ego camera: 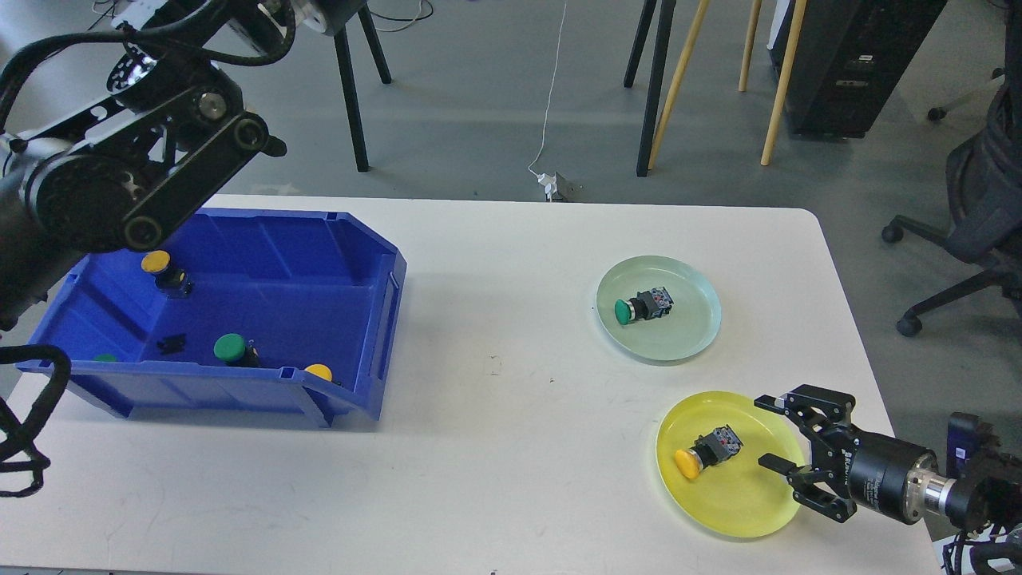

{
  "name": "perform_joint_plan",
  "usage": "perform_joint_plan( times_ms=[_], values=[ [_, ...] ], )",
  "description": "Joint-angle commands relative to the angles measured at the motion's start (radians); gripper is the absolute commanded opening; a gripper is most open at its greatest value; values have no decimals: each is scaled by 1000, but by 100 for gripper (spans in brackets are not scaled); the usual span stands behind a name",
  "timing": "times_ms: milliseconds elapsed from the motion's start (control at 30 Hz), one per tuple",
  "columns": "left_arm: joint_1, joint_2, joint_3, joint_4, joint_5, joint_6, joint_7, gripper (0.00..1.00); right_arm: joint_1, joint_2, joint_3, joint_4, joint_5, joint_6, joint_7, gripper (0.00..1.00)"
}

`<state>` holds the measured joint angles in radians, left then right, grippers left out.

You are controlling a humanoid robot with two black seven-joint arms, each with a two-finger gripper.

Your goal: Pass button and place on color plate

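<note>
Two buttons already lie on plates near the table's right edge: yellow button (706, 453) on the yellow plate (738, 511), green button (643, 305) on the green plate (679, 339). Our right gripper (773, 435) hangs spread and empty over the yellow plate's right rim; we cannot tell our left gripper's state. Moving off low could clip that rim and shift the plate.

I'm seeing bare table (511, 415) lying open between the blue bin (239, 319) and the two plates, giving a wide lane. My left arm's links are hanging over the bin's back left corner, crowding entry there. The green plate (695, 339) and yellow plate (742, 503) are sitting near each other, narrowing that side.
</note>
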<state>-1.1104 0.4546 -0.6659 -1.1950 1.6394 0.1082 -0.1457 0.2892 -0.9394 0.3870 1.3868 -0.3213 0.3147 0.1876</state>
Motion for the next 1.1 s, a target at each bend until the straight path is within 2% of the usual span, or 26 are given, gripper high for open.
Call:
perform_joint_plan(
  times_ms=[0, 200, 300, 401, 568, 734, 901, 1068],
  values=[
    [3, 1, 0, 0, -12, -7, 6, 98, 4, -15, 111, -3, 1, 6, 3, 89],
    [14, 3, 8, 3, -50, -19, 72, 100, 4, 10, 400, -8, -1, 0, 1, 95],
    [23, 21, 9, 2, -84, -21, 80, 100, 16, 39, 510, -23, -4, -8, -14, 95],
    [38, 24, 3, -3, -133, -15, 86, 100, 89, 54, 578, -136, -4, -9, -36, 98],
    [41, 53, 3, -1, -168, -24, 87, 100, 306, 134, 552, -350, -9, 0, -33, 99],
    [41, 78, 3, 2, -225, -54, 78, 100, 415, 139, 483, -388, -16, -34, -43, 97],
    [24, 78, -7, 3, -400, -148, 77, 100, 577, 180, 256, -411, -88, -181, -57, 96],
    [26, 62, -26, 3, -446, -150, 87, 100, 651, 215, 161, -483, -84, -217, -59, 97]
  ],
)
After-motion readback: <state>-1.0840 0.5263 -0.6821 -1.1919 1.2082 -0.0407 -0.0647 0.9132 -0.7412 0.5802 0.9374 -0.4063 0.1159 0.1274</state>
